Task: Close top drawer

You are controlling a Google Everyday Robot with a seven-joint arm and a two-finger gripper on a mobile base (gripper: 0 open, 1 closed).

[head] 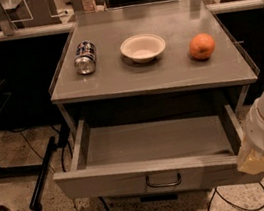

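Shows the top drawer (105, 182) pulled out at 6 o'clock below the tabletop (167, 73), with the gripper (256, 161) at 4 o'clock just beside the drawer's near corner, released or clenched impossible to tell.

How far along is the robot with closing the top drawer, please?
Nothing looks done yet: the drawer stands pulled well out. In hand: the gripper sits low at the drawer's right front corner, by the front panel. Left: pushing the front in until it sits flush under the table top.
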